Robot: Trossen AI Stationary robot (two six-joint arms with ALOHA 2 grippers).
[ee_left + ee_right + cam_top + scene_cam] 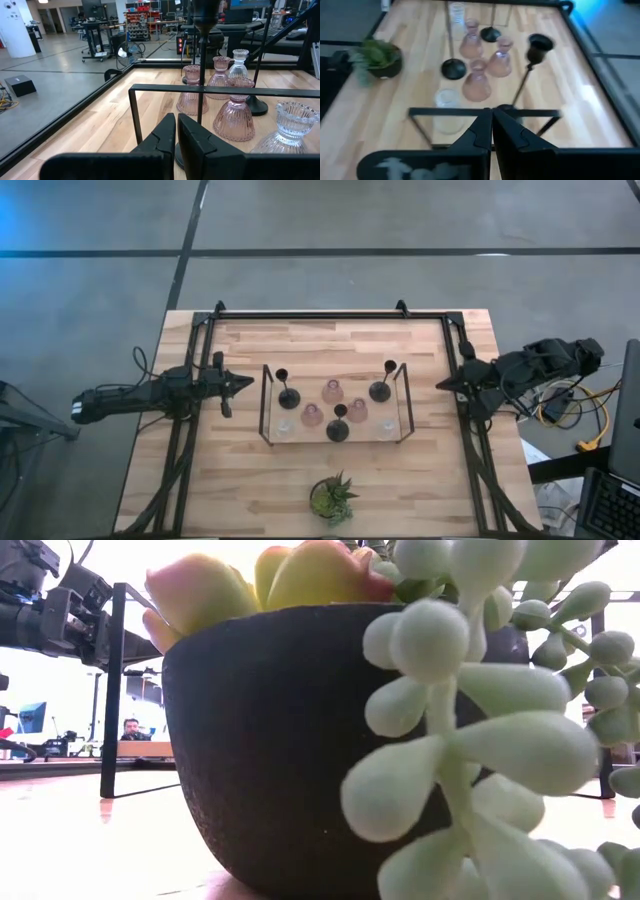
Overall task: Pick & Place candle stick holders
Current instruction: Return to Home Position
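At the near edge of the table [440, 480], a green potted plant [332, 498] is seen, standing apart from the tray. Beyond it, in the middle of the table, all eight candle stick holders [338, 429] are held in the black wire-framed wooden tray [264, 405]. Three black holders [289, 396] with round bases and thin stems are counted, along with three squat ribbed pink glass holders [312, 415] and two small clear glass holders [285, 427]. The clear ones are placed at the tray's near corners. All are set upright. The left gripper [246, 384] is seen just beside the tray's left end, its fingers [165, 135] pressed together on nothing. The right gripper [443, 385] is seen off the right end, likewise closed and empty.
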